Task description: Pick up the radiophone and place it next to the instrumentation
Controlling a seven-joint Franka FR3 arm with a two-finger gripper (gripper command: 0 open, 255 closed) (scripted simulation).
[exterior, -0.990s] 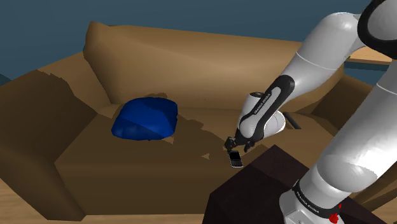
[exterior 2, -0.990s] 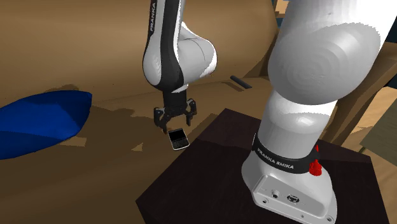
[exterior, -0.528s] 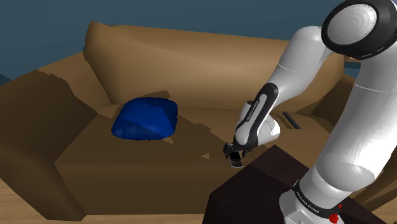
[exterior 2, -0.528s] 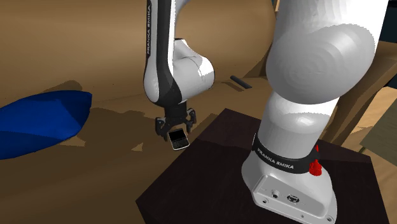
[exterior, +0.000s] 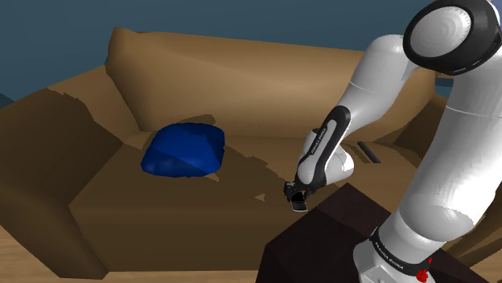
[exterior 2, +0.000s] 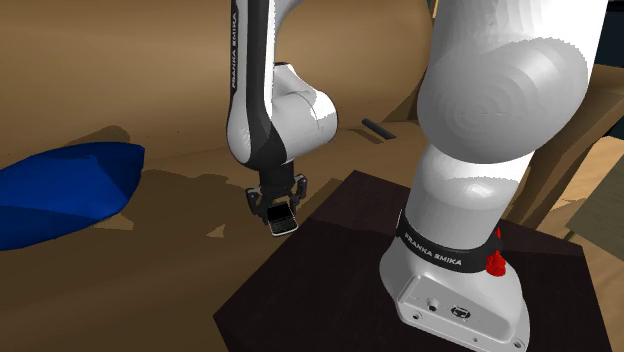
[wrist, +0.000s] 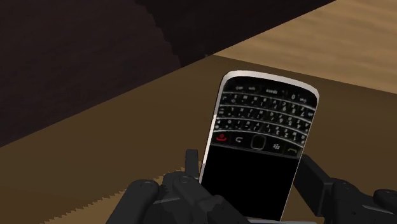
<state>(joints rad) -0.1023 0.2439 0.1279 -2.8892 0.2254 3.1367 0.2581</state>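
Note:
The radiophone (wrist: 261, 140) is a black handset with a silver rim, a keypad and a dark screen. It lies on the brown sofa seat (exterior: 177, 205) right beside the dark stand (exterior: 338, 233). My gripper (wrist: 251, 167) reaches down over it with one black finger against each long side, shut on its screen end. The second exterior view has the gripper (exterior 2: 278, 208) low over the radiophone (exterior 2: 281, 221) at the stand's corner. A thin dark bar, the instrumentation (exterior: 368, 151), lies farther back on the seat behind the arm.
A blue cushion (exterior: 185, 149) rests on the seat toward the shoulder view's left. The sofa's backrest (exterior: 241, 72) and armrest (exterior: 40, 137) rise around the seat. The stand (exterior 2: 340, 260) takes up the near right.
The gripper has come down over the radiophone, and its fingers have drawn in from wide apart onto the phone's sides. The phone still lies on the seat.

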